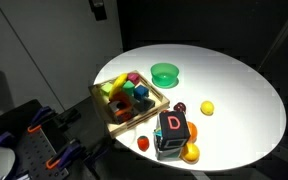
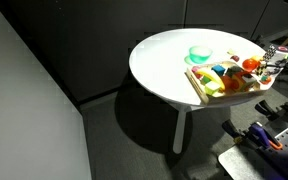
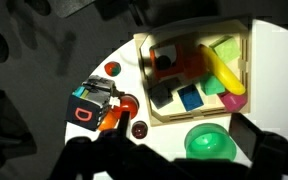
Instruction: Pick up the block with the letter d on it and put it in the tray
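The block with the letter D (image 1: 172, 126) is a black cube with a red D. It stands near the table's front edge, apart from the tray, and also shows in the wrist view (image 3: 86, 112). The light-wood tray (image 1: 117, 118) holds several colourful toy shapes; it also shows in an exterior view (image 2: 198, 86) and in the wrist view (image 3: 142, 80). My gripper (image 3: 184, 128) is open and empty, high above the table. Its dark fingers frame the green bowl, and the block lies off to one side.
A round green bowl (image 1: 165, 73) stands beside the tray. An orange ball (image 1: 191, 153) touches the D block. A yellow ball (image 1: 207, 108) and small red balls (image 1: 142, 144) lie loose. The round white table (image 1: 244, 100) drops off just past the block.
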Tool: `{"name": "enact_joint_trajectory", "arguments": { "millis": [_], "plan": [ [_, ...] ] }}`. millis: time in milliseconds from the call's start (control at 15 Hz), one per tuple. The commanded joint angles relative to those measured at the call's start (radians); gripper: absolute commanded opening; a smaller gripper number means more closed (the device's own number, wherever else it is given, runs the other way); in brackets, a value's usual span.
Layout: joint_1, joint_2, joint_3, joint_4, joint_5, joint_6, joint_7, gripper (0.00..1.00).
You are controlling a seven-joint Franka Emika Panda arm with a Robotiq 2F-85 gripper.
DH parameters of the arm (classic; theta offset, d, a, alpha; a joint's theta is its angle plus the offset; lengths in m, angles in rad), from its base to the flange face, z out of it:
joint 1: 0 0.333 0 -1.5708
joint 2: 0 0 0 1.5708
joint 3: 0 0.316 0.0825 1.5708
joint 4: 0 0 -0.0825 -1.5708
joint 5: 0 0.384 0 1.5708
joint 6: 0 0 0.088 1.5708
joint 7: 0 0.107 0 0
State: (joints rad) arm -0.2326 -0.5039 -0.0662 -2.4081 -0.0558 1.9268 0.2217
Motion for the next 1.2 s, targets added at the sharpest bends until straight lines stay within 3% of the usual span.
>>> {"name": "enact_joint_trajectory", "arguments": {
  "millis": [0,400,1133],
  "plan": [
    [-0.029,0.067,-0.012,0.027,-0.076,0.089,0.044,1.0],
    [-0.035,0.136,-0.043,0.02,-0.091,0.203,0.039,1.0],
    [-0.035,0.164,-0.054,0.02,-0.09,0.189,0.032,1.0]
  ]
}}
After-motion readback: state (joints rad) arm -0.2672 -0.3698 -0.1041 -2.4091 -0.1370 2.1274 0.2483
